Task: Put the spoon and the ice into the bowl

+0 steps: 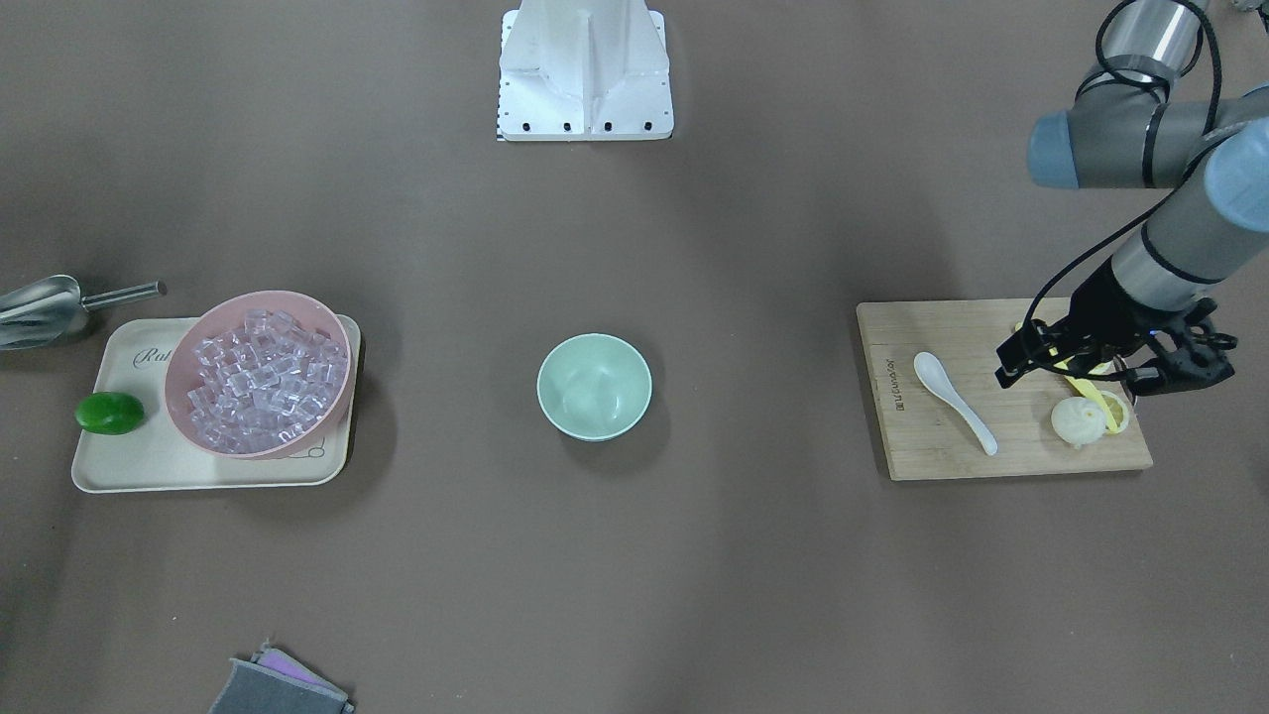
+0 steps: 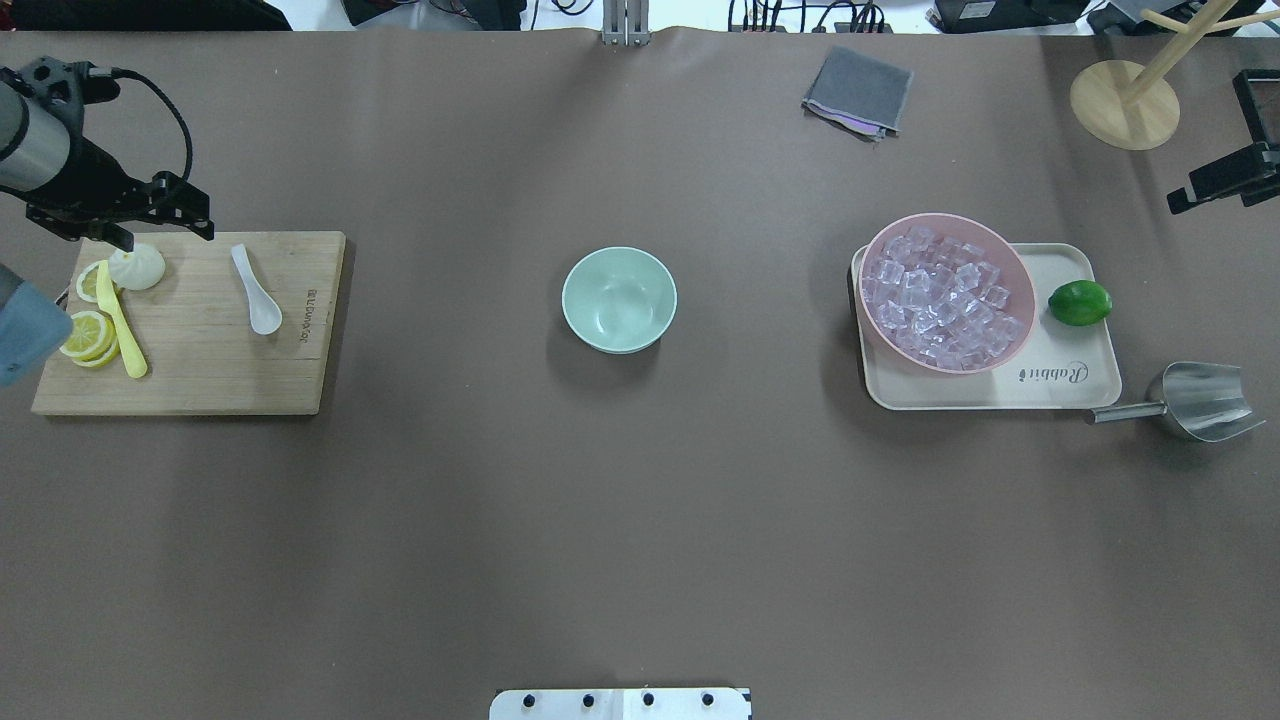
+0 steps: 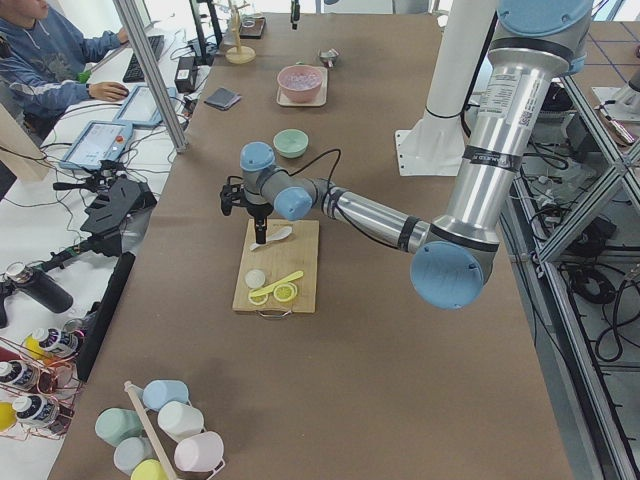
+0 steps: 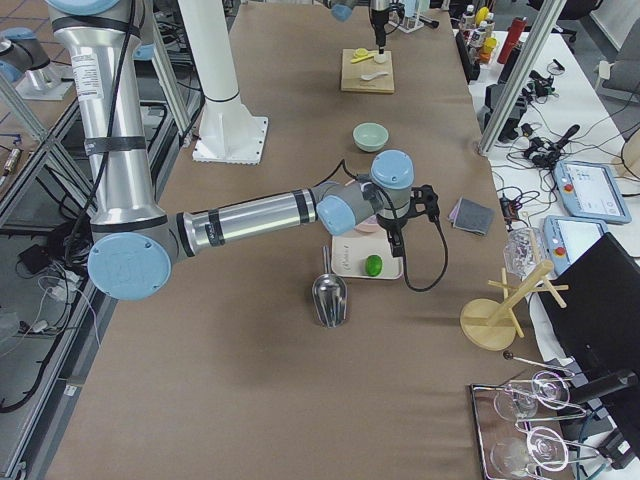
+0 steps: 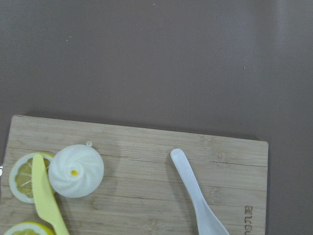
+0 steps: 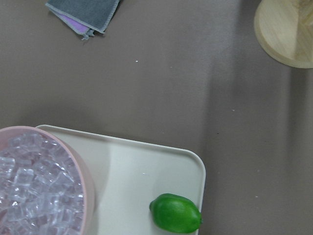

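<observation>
Plainly, the left pincer (image 2: pixel 165 232) gapes wide, empty, over the board (image 2: pixel 200 370).

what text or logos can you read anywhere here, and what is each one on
"Rabbit", in script, on the cream tray; upside down in the overhead view.
Engraved mark along one edge of the cutting board: too blurred to read.
Printed label on the left arm: too small to read.
</observation>
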Available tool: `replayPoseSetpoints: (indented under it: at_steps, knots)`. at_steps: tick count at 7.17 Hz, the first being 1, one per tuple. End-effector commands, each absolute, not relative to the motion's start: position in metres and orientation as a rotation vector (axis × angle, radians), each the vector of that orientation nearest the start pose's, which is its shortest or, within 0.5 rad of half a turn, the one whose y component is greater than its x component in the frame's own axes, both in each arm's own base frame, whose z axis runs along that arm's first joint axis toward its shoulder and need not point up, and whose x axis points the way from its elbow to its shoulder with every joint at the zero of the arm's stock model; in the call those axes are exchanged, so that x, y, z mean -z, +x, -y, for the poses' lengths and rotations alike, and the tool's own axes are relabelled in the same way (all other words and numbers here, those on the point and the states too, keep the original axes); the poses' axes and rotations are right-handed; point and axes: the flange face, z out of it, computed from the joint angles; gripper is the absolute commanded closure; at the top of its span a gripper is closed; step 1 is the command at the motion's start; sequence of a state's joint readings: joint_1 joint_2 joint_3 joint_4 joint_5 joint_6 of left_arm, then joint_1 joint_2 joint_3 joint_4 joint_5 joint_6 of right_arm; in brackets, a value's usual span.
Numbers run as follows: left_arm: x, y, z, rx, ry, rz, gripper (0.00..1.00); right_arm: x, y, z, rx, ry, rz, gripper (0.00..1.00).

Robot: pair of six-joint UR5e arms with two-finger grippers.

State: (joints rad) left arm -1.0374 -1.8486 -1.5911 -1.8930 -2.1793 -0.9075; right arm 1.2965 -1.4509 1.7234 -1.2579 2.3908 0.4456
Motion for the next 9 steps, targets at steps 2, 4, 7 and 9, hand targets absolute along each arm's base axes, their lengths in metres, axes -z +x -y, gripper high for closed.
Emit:
replayPoseSetpoints:
  at_steps: [2,4,7,9]
  knots:
    - [-0.472,0.316,0.573,0.165,0.059,-0.770,0.11,-0.440,-0.141,0.552,0.077,0.221,0.958,0.00]
    - [-0.485,0.318,0.576,0.174,0.041,-0.755,0.23,-0.431,-0.158,0.553,0.090,0.228,0.951,0.01]
    - [-0.489,0.332,0.568,0.163,0.024,-0.754,0.37,-0.433,-0.159,0.553,0.090,0.224,0.949,0.01]
    - [-0.491,0.333,0.569,0.164,0.021,-0.751,0.71,-0.435,-0.159,0.552,0.089,0.220,0.949,0.01]
